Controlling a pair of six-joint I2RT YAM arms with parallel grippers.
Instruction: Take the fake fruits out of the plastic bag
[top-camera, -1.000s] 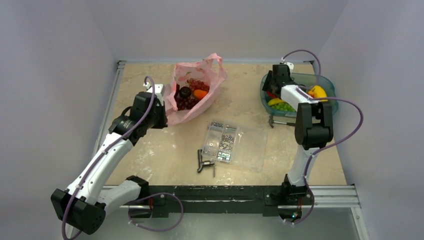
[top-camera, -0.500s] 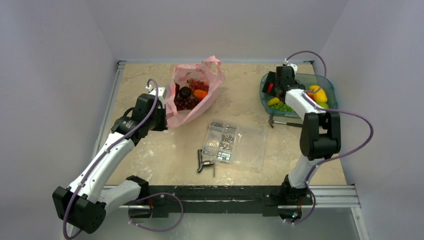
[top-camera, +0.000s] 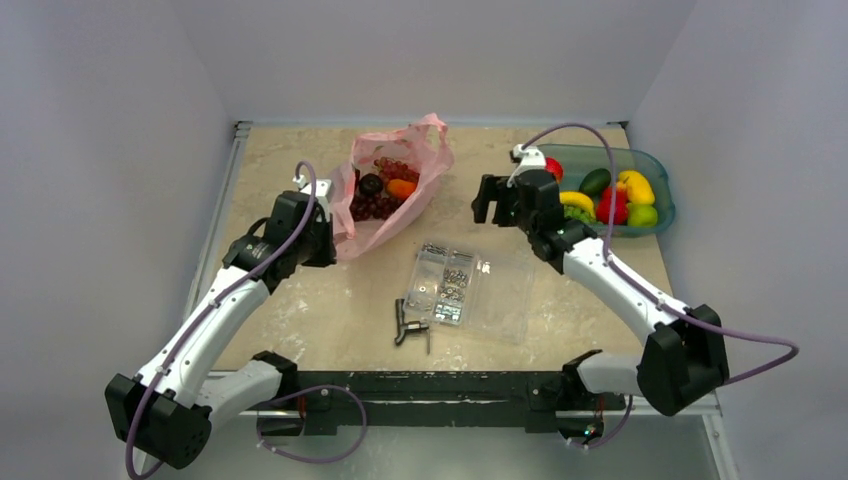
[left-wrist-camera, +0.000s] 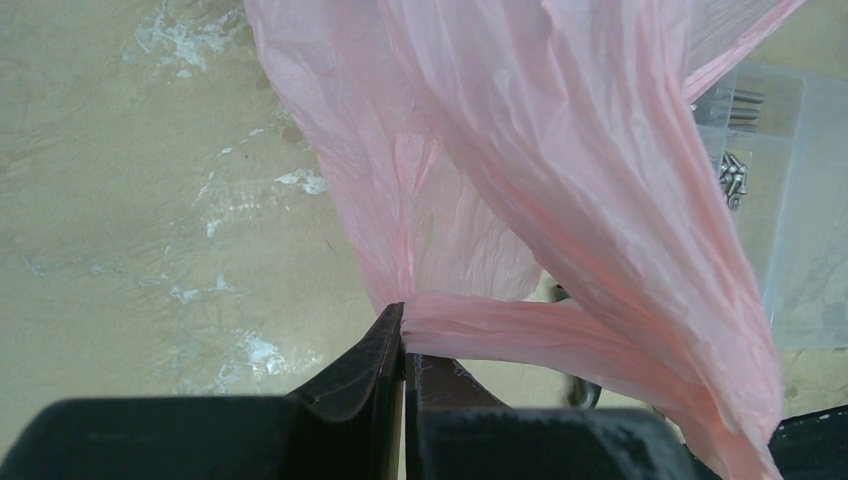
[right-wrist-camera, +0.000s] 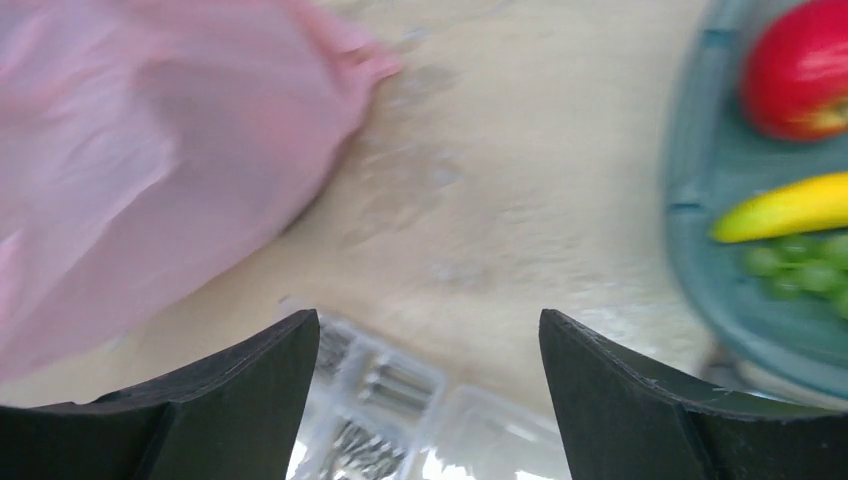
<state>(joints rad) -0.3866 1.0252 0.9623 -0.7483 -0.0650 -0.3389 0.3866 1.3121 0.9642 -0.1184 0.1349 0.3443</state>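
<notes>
The plastic bag (top-camera: 432, 158) sits by the table's far edge, fake fruits (top-camera: 385, 195) inside; left gripper (left-wrist-camera: 403, 322) pinches its near rim; right gripper (right-wrist-camera: 428, 325), jaws wide and empty, hovers to its right.

**Robot laboratory cell.** We identify it by the left arm (top-camera: 215, 310) and the right arm (top-camera: 610, 280), both white and black, bolted to a black rail (top-camera: 440, 385) at the near edge of a stone-patterned table (top-camera: 330, 300) edged with an aluminium frame (top-camera: 230, 165). Plain pale walls (top-camera: 430, 50) enclose the left, far and right sides. The plastic bag (top-camera: 375, 230) and a clear screw box (top-camera: 480, 290) lie on the table as loose props.
</notes>
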